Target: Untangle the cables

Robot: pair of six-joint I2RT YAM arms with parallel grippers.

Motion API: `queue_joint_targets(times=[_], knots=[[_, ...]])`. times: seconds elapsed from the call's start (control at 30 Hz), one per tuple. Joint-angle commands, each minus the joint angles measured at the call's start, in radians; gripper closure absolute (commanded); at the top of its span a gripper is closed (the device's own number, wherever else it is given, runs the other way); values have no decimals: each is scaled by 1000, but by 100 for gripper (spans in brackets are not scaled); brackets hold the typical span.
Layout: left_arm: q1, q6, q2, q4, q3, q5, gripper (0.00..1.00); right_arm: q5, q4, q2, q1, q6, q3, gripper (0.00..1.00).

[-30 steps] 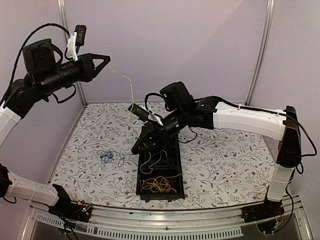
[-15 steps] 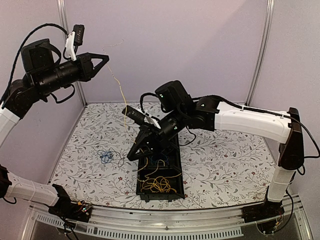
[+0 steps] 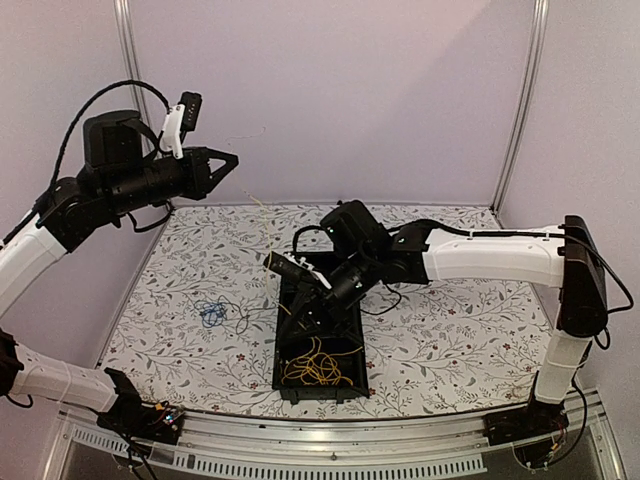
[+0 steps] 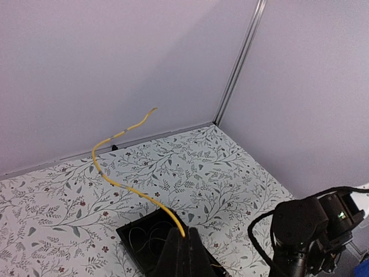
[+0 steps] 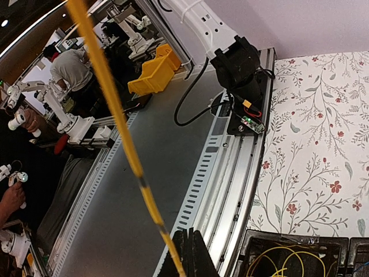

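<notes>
The flowered table (image 3: 450,320) carries the work, with the black tray (image 3: 354,318) set near its front middle as the bin for the wires; the left arm (image 3: 110,195) is raised high over the left side while the right arm (image 3: 480,255) reaches lower over the tray, probably to stretch one wire between them so it slides free of the rest. The left gripper (image 3: 233,159) is clamped on one end of a yellow cable (image 4: 124,187), and the right gripper (image 3: 288,320) is closed on the same cable (image 5: 115,104) further along, well above the tray. A yellow bunch (image 3: 318,368) lies in the tray's near compartment, and a blue bunch (image 3: 210,313) sits apart on the table to the left. Compared with a second ago, the left gripper has come lower and toward the middle; the right gripper has dropped closer to the tray, so the span of cable between them looks shorter.
</notes>
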State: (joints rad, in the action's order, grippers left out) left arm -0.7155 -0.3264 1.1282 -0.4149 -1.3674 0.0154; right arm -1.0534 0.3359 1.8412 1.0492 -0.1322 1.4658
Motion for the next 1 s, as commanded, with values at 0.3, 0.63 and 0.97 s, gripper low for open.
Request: queue_joint_targets(times=[0.3, 0.63, 0.97], knots=[[-8, 33, 18, 49, -7, 3, 100, 16, 8, 8, -2, 13, 178, 100], [-7, 27, -14, 43, -53, 20, 100, 35, 107, -12, 60, -24, 290, 100], [-8, -12, -50, 54, -4, 20, 100, 24, 76, -33, 83, -11, 201, 100]])
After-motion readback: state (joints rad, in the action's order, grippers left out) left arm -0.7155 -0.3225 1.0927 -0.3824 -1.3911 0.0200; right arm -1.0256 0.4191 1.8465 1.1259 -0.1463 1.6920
